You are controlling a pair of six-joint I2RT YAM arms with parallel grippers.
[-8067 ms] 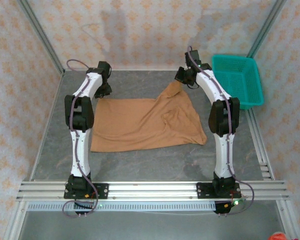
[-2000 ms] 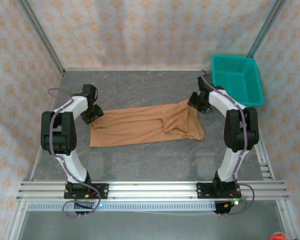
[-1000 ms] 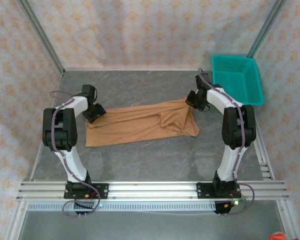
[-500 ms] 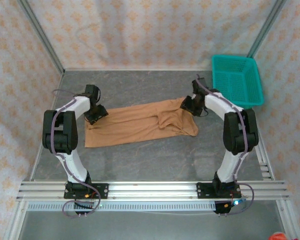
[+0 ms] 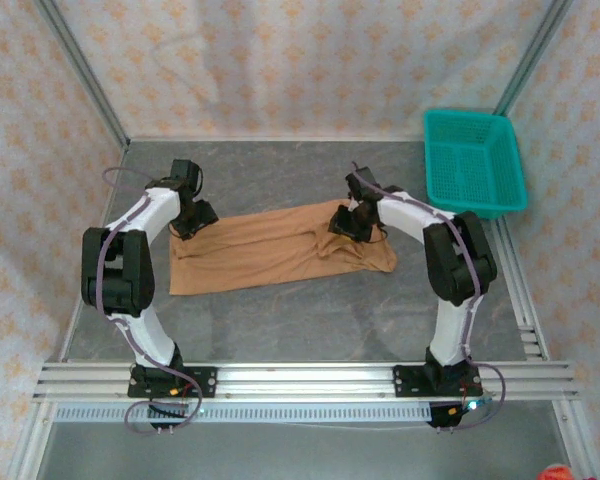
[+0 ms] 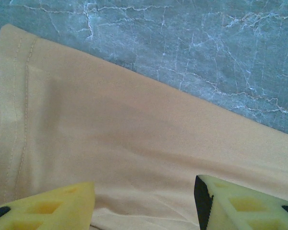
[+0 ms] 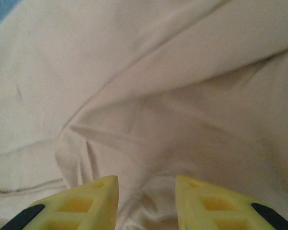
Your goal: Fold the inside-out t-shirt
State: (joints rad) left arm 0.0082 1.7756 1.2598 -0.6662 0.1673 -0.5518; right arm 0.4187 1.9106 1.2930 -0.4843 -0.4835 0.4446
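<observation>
While both stand released, the left gripper (image 6: 144, 203) with its yellow lattice-moulded fingers (image 6: 48, 203) spread wide above a double-stitched hem (image 6: 19, 110) and the right gripper (image 7: 146, 199) parted more narrowly over a bunched ridge, the plain tan soft-cloth inside-out t-shirt (image 5: 270, 250) lies between them on the grey veined stone-look desk (image 5: 310, 320) as a long, narrow band. One lengthwise fold looks done; its right end is rumpled, and the crosswise folds, I judge, remain. A teal plastic mesh basket (image 5: 475, 160) sits well apart at the far right.
</observation>
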